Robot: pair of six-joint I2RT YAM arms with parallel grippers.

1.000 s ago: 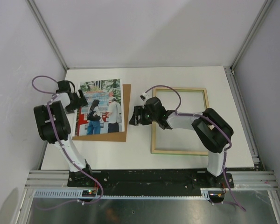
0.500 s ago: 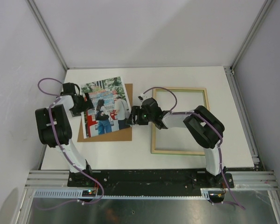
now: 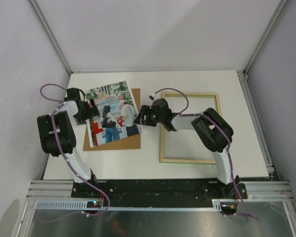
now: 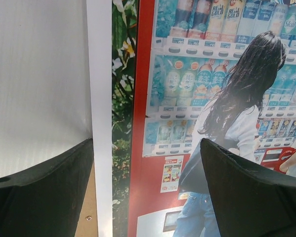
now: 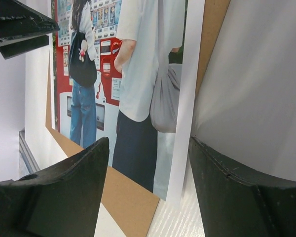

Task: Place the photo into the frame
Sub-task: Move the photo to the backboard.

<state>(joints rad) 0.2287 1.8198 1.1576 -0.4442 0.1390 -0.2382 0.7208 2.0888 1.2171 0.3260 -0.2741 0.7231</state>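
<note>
Flat on the left half of the table (image 3: pixel 153 81), the photo (image 3: pixel 111 114) is lying face up on the brown backing board (image 3: pixel 133 142). It is sitting askew to the board, which is showing along its near edge and at its far right. The print's near right corner is reaching just past the board's right edge.

At the photo's left edge the left gripper (image 3: pixel 91 110) is hanging low with its jaws spread wide and nothing between them. In the left wrist view the left gripper (image 4: pixel 145 197) is straddling the photo's (image 4: pixel 187 123) white border, one finger (image 4: pixel 39 192) over the bare table and a sliver of board (image 4: pixel 89 207), the other over the printed figure in jeans.

At the opposite edge the right gripper (image 3: pixel 140 116) is also standing open and holding nothing. In its own wrist view the right gripper (image 5: pixel 148 192) is bracketing the photo's (image 5: pixel 138 74) white right border, with the board (image 5: pixel 133 197) showing beneath. Whether either claw's fingers are touching the paper, I cannot tell.

Just beside the board to the right, and apart from the photo, the frame (image 3: pixel 187 160) is lying flat with its pale wood side up. The right arm is stretching across its whole width.
</note>
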